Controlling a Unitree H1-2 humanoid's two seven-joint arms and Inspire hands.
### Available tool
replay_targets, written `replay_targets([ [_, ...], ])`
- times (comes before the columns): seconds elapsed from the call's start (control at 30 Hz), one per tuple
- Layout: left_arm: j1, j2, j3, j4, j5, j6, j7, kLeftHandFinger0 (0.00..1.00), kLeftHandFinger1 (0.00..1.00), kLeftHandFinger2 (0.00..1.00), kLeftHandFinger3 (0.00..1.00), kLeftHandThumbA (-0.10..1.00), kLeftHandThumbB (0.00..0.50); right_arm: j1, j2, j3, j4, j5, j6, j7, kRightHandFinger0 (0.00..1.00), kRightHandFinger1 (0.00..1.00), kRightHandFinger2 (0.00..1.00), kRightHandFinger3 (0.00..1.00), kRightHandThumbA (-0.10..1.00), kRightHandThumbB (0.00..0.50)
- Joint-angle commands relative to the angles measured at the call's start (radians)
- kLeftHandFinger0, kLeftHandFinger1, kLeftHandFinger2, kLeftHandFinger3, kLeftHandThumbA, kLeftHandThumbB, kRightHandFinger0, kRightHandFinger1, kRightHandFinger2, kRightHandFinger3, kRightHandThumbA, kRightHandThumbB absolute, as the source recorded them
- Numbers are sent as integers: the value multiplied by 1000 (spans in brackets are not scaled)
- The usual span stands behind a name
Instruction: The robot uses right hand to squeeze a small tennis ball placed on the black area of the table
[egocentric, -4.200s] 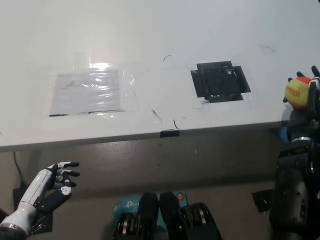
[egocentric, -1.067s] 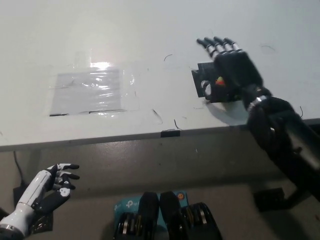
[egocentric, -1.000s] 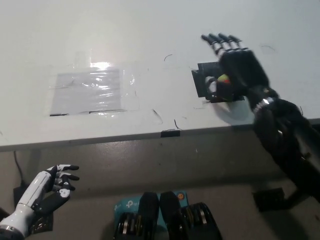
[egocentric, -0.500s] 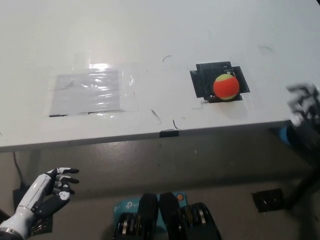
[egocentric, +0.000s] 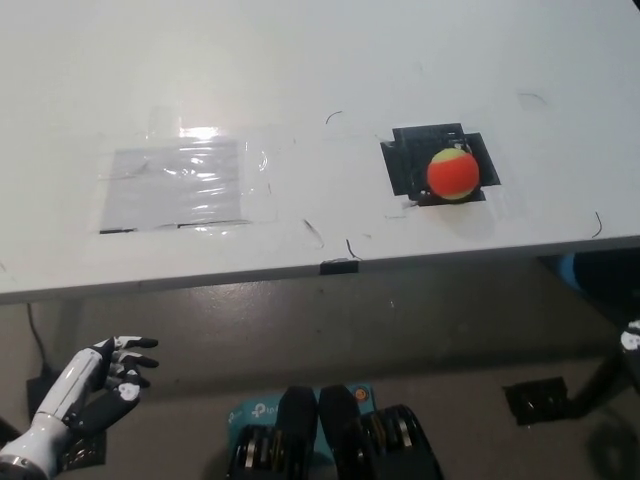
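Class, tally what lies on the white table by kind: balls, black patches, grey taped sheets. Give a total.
Balls: 1, the tennis ball
Black patches: 1, the black area under the ball
Grey taped sheets: 1, the grey sheet
Total: 3

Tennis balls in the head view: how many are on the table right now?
1. The tennis ball, orange-red with a yellow-green top, sits on the black area toward the table's right side. No other ball shows; nothing on the tabletop could hide one.
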Motion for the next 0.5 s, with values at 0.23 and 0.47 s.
replay_targets([
  [0.23,-8,35,16,-18,4,-50,3,450,523,616,698,123,89,-48,-5,-64,-14,209,75,50,0,10,144,635,-100,194],
  [0.47,-6,34,19,-20,6,-38,6,460,532,637,730,83,81,-52,-9,-66,-8,231,111,38,0,7,133,638,-100,180],
])
